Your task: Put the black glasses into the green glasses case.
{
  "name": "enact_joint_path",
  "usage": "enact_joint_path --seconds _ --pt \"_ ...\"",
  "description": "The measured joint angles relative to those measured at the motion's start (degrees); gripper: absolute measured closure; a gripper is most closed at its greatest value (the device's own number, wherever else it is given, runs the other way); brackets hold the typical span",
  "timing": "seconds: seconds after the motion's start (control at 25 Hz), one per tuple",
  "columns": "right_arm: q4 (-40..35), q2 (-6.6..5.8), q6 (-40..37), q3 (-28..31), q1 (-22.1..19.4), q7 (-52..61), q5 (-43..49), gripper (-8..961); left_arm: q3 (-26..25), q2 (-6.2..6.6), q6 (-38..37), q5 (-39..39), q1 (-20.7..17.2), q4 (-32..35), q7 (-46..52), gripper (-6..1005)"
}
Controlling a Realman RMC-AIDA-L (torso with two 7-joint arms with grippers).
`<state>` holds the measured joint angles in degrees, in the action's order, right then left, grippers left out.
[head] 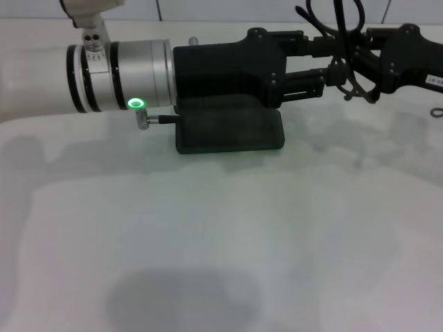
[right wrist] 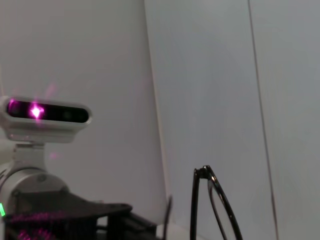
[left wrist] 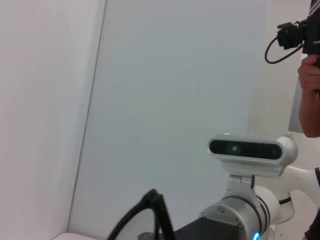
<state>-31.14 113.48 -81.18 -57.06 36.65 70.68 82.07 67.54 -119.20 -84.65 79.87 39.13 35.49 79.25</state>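
The green glasses case (head: 232, 135) lies on the white table (head: 221, 235) at the back centre, its far part hidden under my left arm. My left gripper (head: 320, 69) reaches in from the left above the case. My right gripper (head: 360, 66) comes in from the right and meets it in the air. The black glasses (head: 344, 81) show as thin black lines between the two grippers, above the table. The left wrist view shows a piece of their frame (left wrist: 150, 212) close by. The right wrist view shows them upright (right wrist: 210, 205).
My left arm's silver wrist (head: 121, 75), with a green light, spans the back left. The glasses' black frame shows by the right gripper. A person's hand (left wrist: 310, 95) holds a camera at the edge of the left wrist view.
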Motion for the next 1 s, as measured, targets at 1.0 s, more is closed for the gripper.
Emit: enact_joint_path --seconds 1.0 --pt "-0.6 1.21 -5.1 11.7 -2.8 -0.3 -0.3 841 -5.6 1.38 4.4 1.2 -3.0 -0.2 -0.4 464"
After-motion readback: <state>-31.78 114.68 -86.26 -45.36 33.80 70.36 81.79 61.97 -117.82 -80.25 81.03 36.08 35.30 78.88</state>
